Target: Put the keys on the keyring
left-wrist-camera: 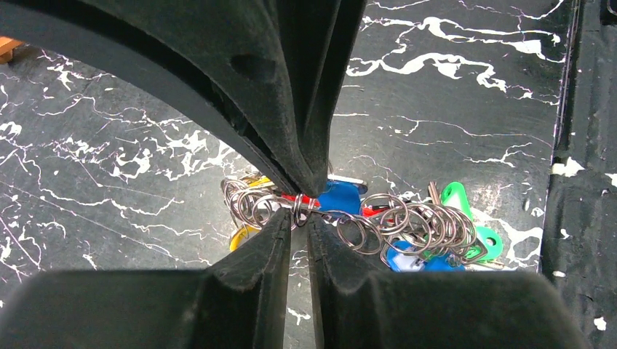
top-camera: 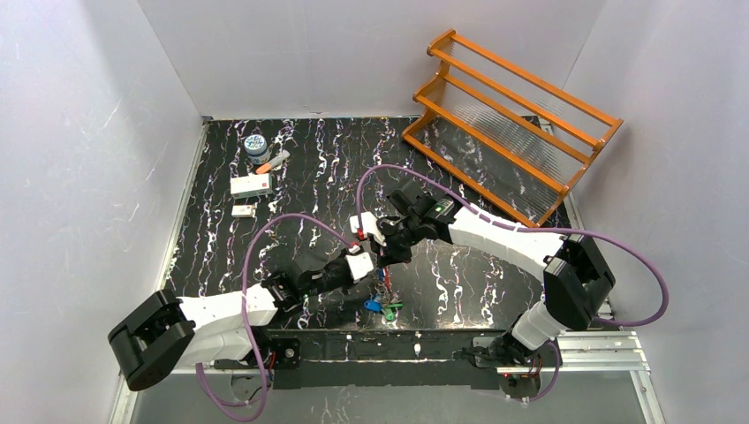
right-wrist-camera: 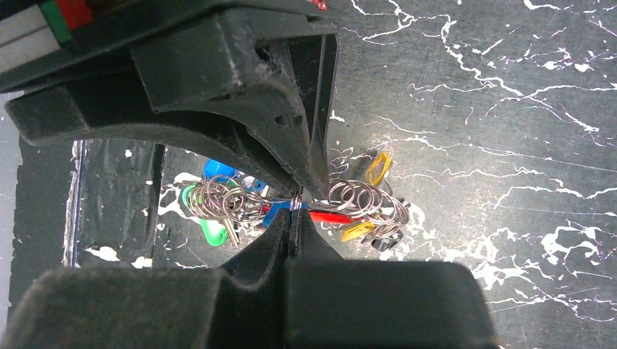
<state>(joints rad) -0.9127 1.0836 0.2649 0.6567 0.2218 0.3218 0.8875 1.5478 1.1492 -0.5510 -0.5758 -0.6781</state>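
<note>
your right gripper (right-wrist-camera: pixel 294 218) has its fingers pressed together, pinching the thin wire of the keyring (left-wrist-camera: pixel 407 222) at their very tips. your left gripper (left-wrist-camera: pixel 298 225) meets it nose to nose from the opposite side. its fingers stand a sliver apart with the wire at their mouth, and you cannot tell whether they grip it. the ring runs crosswise between the two gripper tips, with clusters of small silver split rings bunched on either side. from these hang the plastic tags: a blue tag (left-wrist-camera: pixel 340 198) just behind the pinch, a green tag (left-wrist-camera: pixel 457 198) further along, and a red tag (right-wrist-camera: pixel 331 217) and a yellow tag (right-wrist-camera: pixel 378 167) on the other side. key blades among the rings are too tangled to pick out. in the top view the bunch hangs below the meeting grippers, low over the black marbled table (top-camera: pixel 291 168), near its front edge and between the two arms. an orange wooden rack (top-camera: pixel 512 124) stands at the far right corner. a small round tub (top-camera: pixel 257 147) and a white box (top-camera: pixel 251 185) sit at the far left.
</note>
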